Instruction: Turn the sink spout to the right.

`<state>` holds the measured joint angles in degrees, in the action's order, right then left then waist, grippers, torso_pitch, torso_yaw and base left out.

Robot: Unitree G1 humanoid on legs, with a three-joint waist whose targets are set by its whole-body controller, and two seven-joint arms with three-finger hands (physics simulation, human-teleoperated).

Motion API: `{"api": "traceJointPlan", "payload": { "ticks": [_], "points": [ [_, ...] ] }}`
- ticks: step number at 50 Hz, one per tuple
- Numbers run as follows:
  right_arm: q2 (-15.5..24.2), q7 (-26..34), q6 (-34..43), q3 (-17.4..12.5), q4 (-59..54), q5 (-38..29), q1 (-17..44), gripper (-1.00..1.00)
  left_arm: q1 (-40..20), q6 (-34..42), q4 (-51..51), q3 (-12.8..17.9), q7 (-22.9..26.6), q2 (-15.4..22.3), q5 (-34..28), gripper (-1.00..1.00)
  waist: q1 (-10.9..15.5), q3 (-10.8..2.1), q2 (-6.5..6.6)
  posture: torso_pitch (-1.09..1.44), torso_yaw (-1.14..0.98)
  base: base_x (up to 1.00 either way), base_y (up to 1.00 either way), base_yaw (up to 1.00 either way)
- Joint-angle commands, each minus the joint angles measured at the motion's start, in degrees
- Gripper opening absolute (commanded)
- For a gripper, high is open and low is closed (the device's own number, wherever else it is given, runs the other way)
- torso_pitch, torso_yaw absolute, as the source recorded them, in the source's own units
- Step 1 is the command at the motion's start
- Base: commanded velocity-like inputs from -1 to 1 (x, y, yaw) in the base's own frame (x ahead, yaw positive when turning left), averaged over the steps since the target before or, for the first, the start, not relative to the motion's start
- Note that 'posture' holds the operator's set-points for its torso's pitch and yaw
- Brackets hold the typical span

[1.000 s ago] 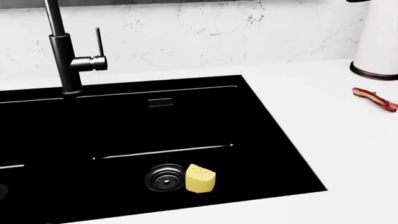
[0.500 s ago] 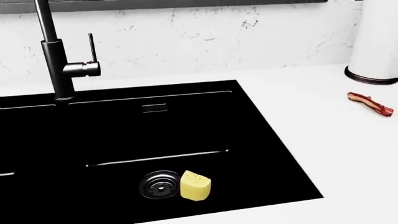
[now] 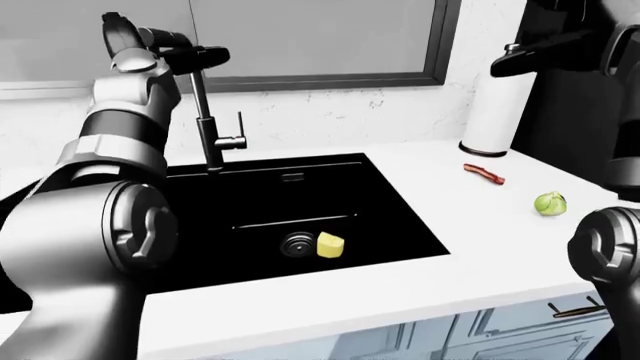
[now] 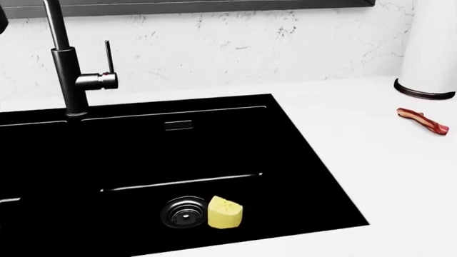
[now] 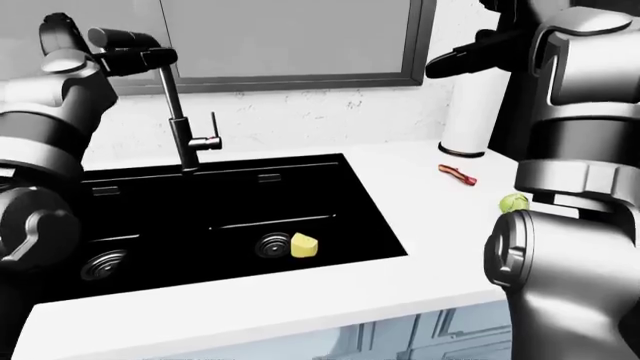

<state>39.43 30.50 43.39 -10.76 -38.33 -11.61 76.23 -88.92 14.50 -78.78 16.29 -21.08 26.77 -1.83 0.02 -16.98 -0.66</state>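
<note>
Black sink spout (image 5: 172, 105) rose from the upper left rim of the sink (image 3: 400, 217), left hand (image 5: 125, 46) raised at its top bend, fingers about the neck, grip impossible to tell. Right hand (image 5: 465, 52) lifted high by the paper towel roll (image 3: 497, 112), apparently empty. Judged likely to slide off the thin neck, or nudge the side lever (image 4: 109, 56).

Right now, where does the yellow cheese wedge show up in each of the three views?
Left-eye view: cheese wedge in the sink basin, just right of the drain, near picture centre.
Head view: low centre, again right of the drain.
Right-eye view: left of centre, same spot in the basin.
Shared landmark: the black faucet rising at the sink's top edge, up-left of the cheese in every view.
</note>
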Motion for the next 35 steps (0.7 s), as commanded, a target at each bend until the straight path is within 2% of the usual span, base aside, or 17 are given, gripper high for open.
{"api": "traceJointPlan", "payload": {
  "ticks": [1,9,35],
  "points": [
    [0.51,-0.33,-1.72,-0.18,1.33,0.27,1.92,1.00,-2.03,-1.59,2.11,-0.10,-0.17,0.28,-0.68,1.00,0.00,-0.51,-0.13,-0.46,0.00,0.00,0.00,0.00],
    [0.92,-0.14,0.09,-0.57,4.48,0.82,0.34,1.00,-1.27,-1.72,2.05,0.03,-0.71,-0.31,-1.62,1.00,0.07,-0.50,-0.19,-0.46,0.00,0.00,0.00,0.00],
    [1.24,0.15,0.44,-0.62,5.05,0.79,-0.10,1.00,-1.35,-2.52,2.40,-0.86,0.49,-2.28,-2.58,1.00,0.20,-0.70,-0.33,-0.46,0.00,0.00,0.00,0.00]
  ]
}}
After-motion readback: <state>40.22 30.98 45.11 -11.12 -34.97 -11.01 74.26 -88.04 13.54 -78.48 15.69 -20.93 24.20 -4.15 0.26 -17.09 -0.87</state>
